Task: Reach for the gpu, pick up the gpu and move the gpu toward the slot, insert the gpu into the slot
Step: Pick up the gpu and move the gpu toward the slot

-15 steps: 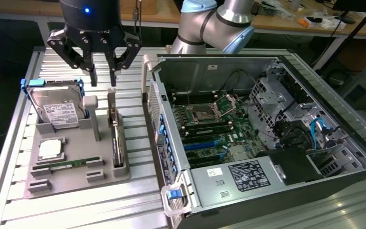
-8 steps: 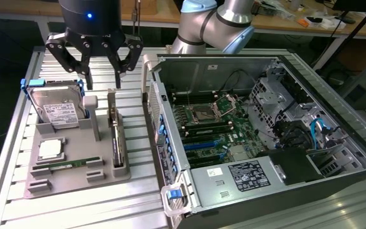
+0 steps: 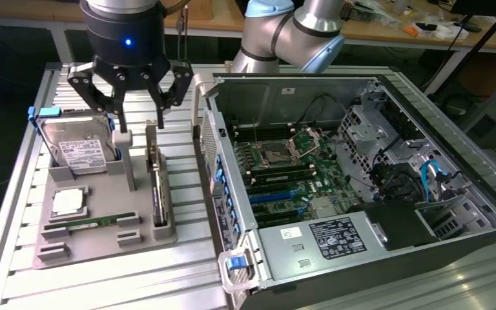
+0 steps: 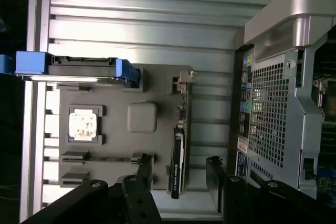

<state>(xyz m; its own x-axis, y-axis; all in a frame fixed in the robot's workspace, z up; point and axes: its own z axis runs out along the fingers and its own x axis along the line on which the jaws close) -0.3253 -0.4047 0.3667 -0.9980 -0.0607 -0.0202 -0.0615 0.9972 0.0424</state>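
Nearest in the exterior view, the open case [image 3: 274,97] is showing the slot [image 3: 270,193]. At that view's left, the gripper [image 3: 140,123] is being held wide open and empty above the gpu [image 3: 155,187], standing edgewise in a tray [image 3: 101,245]. In the wrist view, fingers [image 4: 142,182] are flanking the gpu [image 4: 178,145].

Below me the thin black gpu [image 3: 155,181] stands on edge in its gray holder [image 3: 101,245]; the long blue slot [image 3: 274,193] lies on the green motherboard [image 3: 304,169].

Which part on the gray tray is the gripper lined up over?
The gpu: the thin black card on edge, nearest the case, between the open fingers of the gripper in the wrist view. The hard drive, processor and memory stick lie aside.
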